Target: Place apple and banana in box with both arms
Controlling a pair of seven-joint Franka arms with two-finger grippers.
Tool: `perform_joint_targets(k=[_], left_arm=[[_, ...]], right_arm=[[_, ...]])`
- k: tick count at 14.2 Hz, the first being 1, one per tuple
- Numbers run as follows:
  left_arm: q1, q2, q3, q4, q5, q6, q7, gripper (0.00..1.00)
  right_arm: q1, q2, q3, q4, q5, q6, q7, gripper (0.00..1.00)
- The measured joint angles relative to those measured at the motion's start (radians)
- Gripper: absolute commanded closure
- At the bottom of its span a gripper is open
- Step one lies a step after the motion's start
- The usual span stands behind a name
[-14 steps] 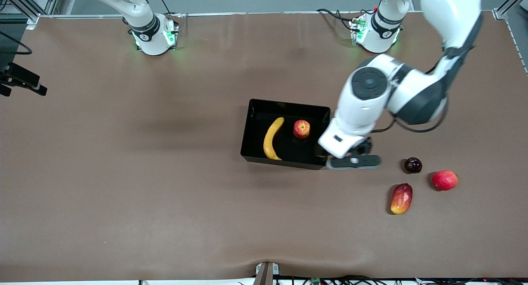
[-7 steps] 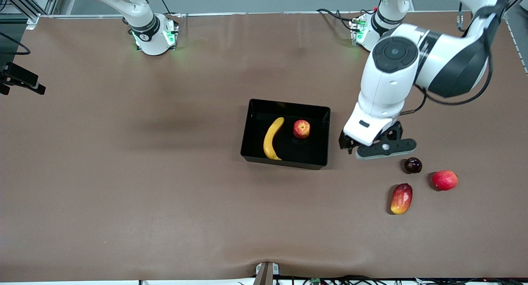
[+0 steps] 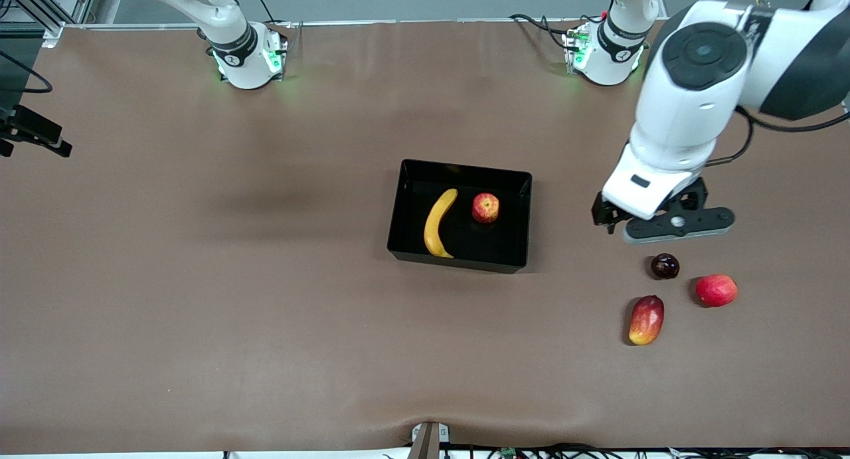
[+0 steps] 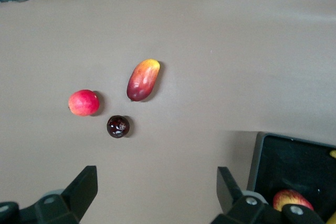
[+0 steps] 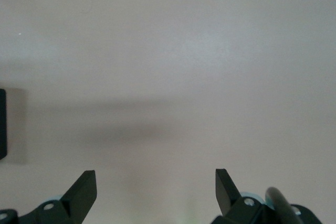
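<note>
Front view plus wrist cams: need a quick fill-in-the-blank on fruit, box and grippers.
1. The banana and the apple both lie in the black ____.
2. The left gripper is over bare table, its fingers ____ and holding nothing.
3. The number of fruits lying on the table outside the box is ____.
4. The right gripper is open, over bare ____.

Missing words: box; open; three; table

I see even, bright overhead light on the bench (image 3: 199,279), with soft broad shadows and small dark ones tight under each fruit. The box (image 3: 524,200) walls look dark and mostly matte. Green glow spills around both arm bases. My right wrist view looks pale and washed out; its fingers (image 5: 84,190) stay sharp-edged.
</note>
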Motion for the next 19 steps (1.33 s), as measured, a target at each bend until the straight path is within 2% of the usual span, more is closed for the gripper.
perform_joint_targets(k=[4, 5, 6, 10, 14, 19], left_arm=[[0.0, -0.034, -0.003, 0.0, -0.009, -0.027, 0.035, 0.0], [-0.013, -0.039, 0.015, 0.0, -0.018, -0.035, 0.049, 0.0], [-0.041, -0.05, 0.058, 0.0, -0.049, -0.04, 0.063, 0.0], [-0.17, -0.124, 0.316, -0.001, -0.233, -0.044, 0.167, 0.0], [-0.25, -0.206, 0.47, -0.02, -0.343, -0.11, 0.196, 0.0], [-0.349, -0.319, 0.65, -0.113, -0.402, -0.133, 0.31, 0.0]], right_arm=[[0.0, -0.005, 0.0, 0.002, -0.008, 0.003, 0.0, 0.0], [0.0, -0.005, 0.0, 0.002, -0.008, 0.004, 0.0, 0.0], [0.0, -0.005, 0.0, 0.002, -0.008, 0.004, 0.0, 0.0], [0.0, -0.005, 0.0, 0.002, -0.008, 0.004, 0.0, 0.0], [0.0, -0.005, 0.0, 0.002, -0.008, 0.004, 0.0, 0.0], [0.0, -0.005, 0.0, 0.002, -0.008, 0.004, 0.0, 0.0]])
